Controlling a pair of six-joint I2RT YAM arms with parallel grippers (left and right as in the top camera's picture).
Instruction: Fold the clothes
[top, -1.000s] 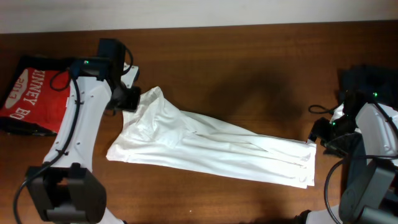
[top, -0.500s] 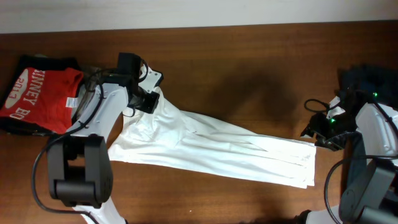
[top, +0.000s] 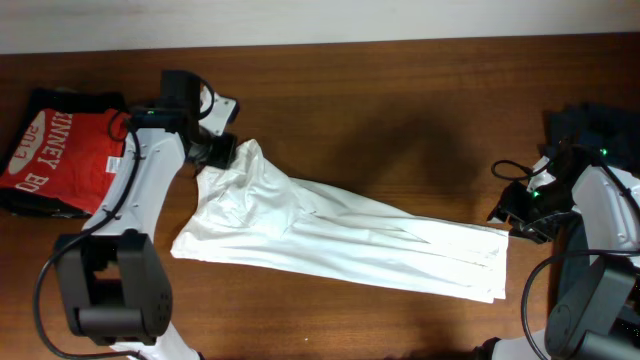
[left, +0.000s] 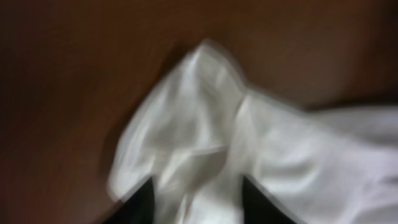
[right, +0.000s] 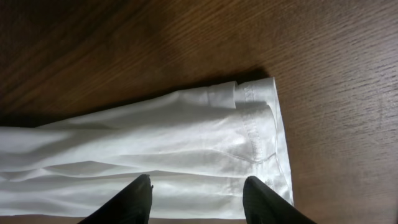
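Observation:
The white shirt (top: 330, 235) lies folded into a long strip across the wooden table, running from upper left to lower right. My left gripper (top: 222, 152) is open at the shirt's bunched upper-left end, with its fingers either side of the fabric in the left wrist view (left: 196, 199). The shirt (left: 249, 149) looks blurred there. My right gripper (top: 512, 215) is open just beyond the hemmed right end of the shirt (right: 186, 143). In the right wrist view (right: 199, 199) its fingers hover over that end and hold nothing.
A red shirt with white lettering (top: 60, 150) lies folded on a dark item at the far left. Dark gear and cables (top: 585, 130) sit at the right edge. Bare brown tabletop (top: 400, 120) lies behind the shirt.
My left arm swung right and then back left, and the shirt's upper-left end has stayed about as it was. My right gripper shifted slightly left towards the hem.

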